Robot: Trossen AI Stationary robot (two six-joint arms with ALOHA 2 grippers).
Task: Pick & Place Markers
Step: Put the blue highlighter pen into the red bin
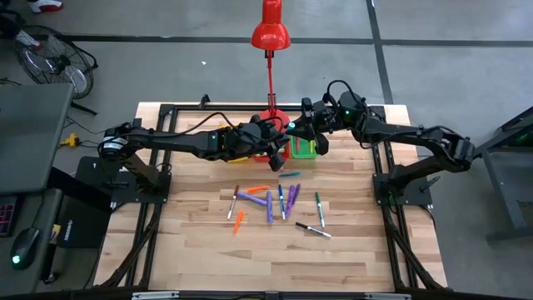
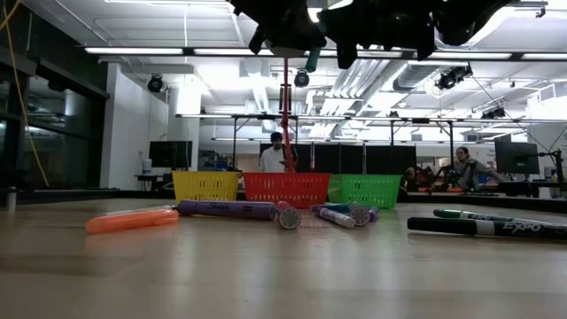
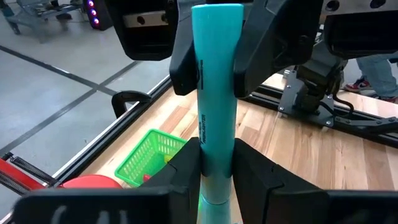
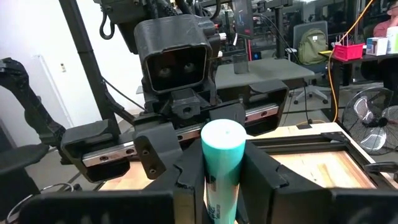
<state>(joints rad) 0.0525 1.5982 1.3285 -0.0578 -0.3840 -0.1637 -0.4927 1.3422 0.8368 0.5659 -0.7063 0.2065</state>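
Observation:
Both grippers meet above the bins at the table's far middle, each shut on one teal marker (image 3: 216, 106) that stands roughly upright between them. My left gripper (image 3: 216, 168) comes from the table's left and has the marker's lower part. My right gripper (image 4: 224, 174) comes from the right and has its upper part. In the low view the marker's lower end (image 2: 313, 58) sticks out below the dark grippers. Several other markers (image 1: 275, 200) lie loose on the wooden table (image 1: 200, 250), among them an orange (image 2: 133, 219), a purple (image 2: 226, 209) and a black one (image 2: 483, 228). My left gripper pinches the teal marker's lower part (image 3: 215, 152) between its two fingers, a short stub showing below them. The fingers come nearly level from the table's left and lie across the marker. The marker is lifted clear of the table. My right gripper pinches the marker just below its flat upper end (image 4: 224, 155), one finger (image 3: 186, 62) on each side. It comes level from the table's right, fingers across the marker.
A yellow bin (image 2: 205, 185), a red bin (image 2: 286, 188) and a green bin (image 2: 365, 190) stand in a row at the far edge below the grippers. A red lamp (image 1: 271, 33) rises behind them. The table's near half (image 1: 250, 258) holds nothing but the loose markers.

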